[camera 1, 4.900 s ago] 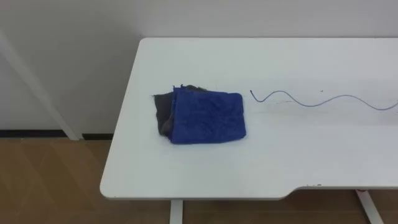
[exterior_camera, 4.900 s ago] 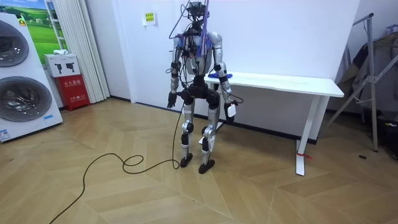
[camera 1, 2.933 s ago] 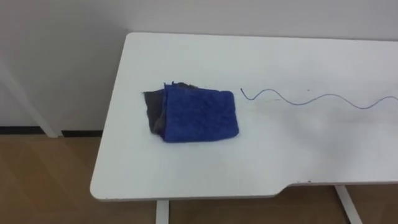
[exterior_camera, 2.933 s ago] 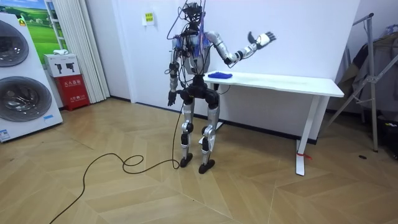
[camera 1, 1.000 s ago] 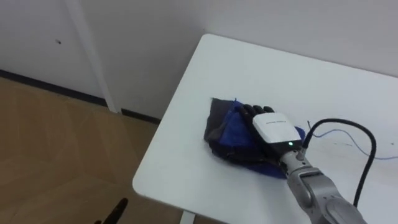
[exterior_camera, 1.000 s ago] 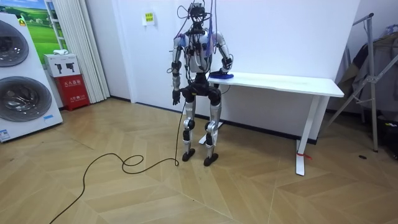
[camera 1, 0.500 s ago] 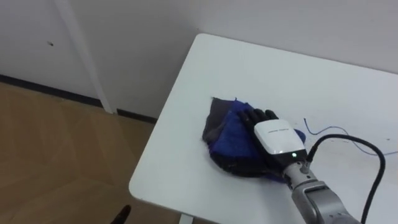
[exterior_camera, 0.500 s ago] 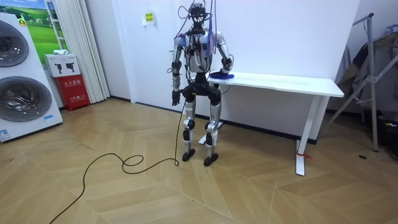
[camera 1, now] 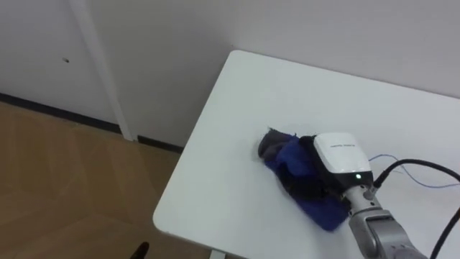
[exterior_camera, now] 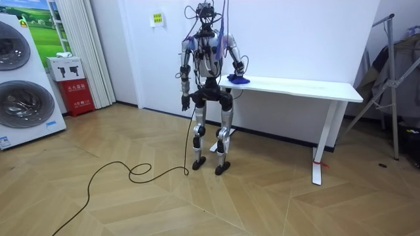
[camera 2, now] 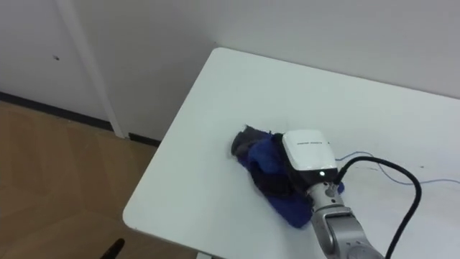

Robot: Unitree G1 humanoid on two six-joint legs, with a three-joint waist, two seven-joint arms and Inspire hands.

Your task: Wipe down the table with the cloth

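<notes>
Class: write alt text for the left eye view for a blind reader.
The robot's right hand grips a bunched blue microfibre cloth near the left end of a white rectangular table. A thin blue wavy line marks the tabletop beside it.

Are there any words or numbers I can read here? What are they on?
Nothing can be read.
Yellow sign on the wall: too small.
Red box beside the washing machine: print too small.
Sticker low on the washing machine: too small.
White back of the right robot hand gripping the blue cloth: faint print, blurred.
Blue squiggle on the table: a drawn line, not letters.
</notes>
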